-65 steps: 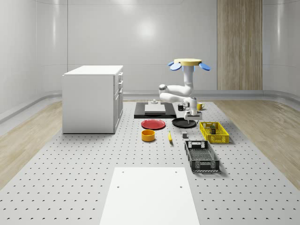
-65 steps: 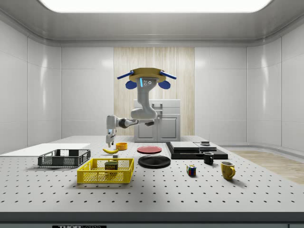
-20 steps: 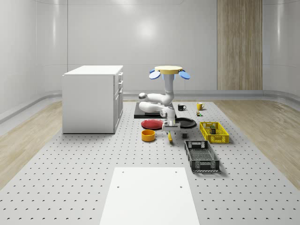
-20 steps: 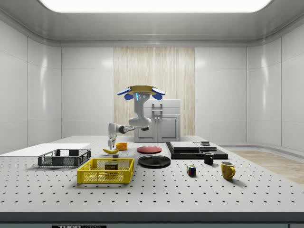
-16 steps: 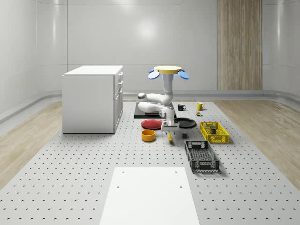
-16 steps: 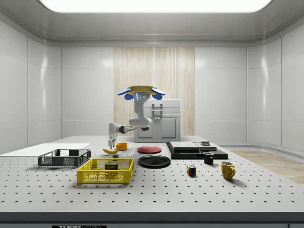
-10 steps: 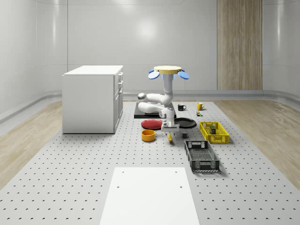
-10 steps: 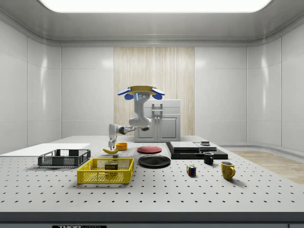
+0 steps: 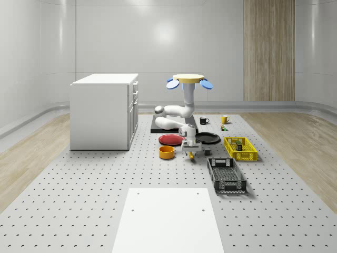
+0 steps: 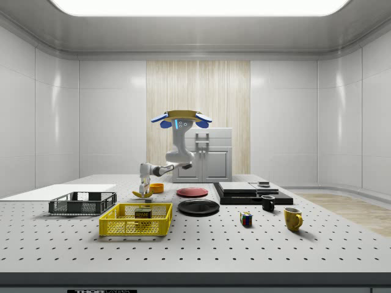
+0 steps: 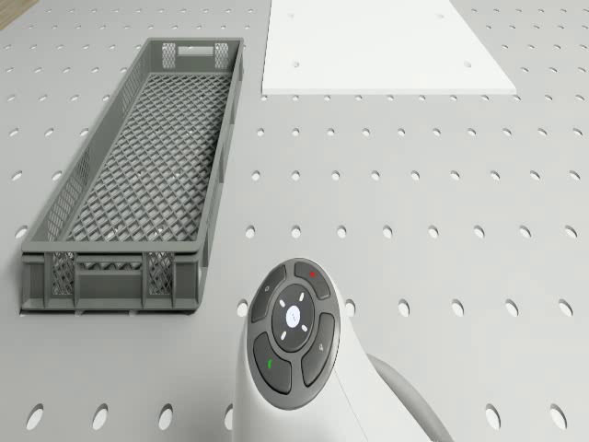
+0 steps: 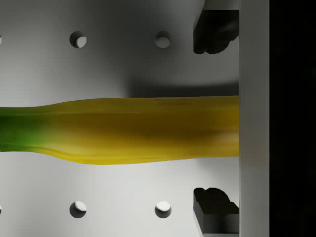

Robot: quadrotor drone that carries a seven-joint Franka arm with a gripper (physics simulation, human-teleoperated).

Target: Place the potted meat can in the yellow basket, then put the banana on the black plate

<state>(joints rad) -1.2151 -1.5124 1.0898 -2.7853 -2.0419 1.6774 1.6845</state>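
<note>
Spanning a white-walled room, perforated grey table (image 9: 79, 205); fingers (image 12: 212, 29) wide astride banana (image 12: 133, 129).

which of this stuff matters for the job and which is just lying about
Job: potted meat can in the yellow basket; banana; black plate; gripper.
Lying about: grey crate, red plate, orange bowl, mugs.

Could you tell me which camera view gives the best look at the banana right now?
The wrist view: the banana lies across it, close up on the pegboard table. The side view shows it small under the gripper; the whole-scene view shows a yellow sliver.
</note>
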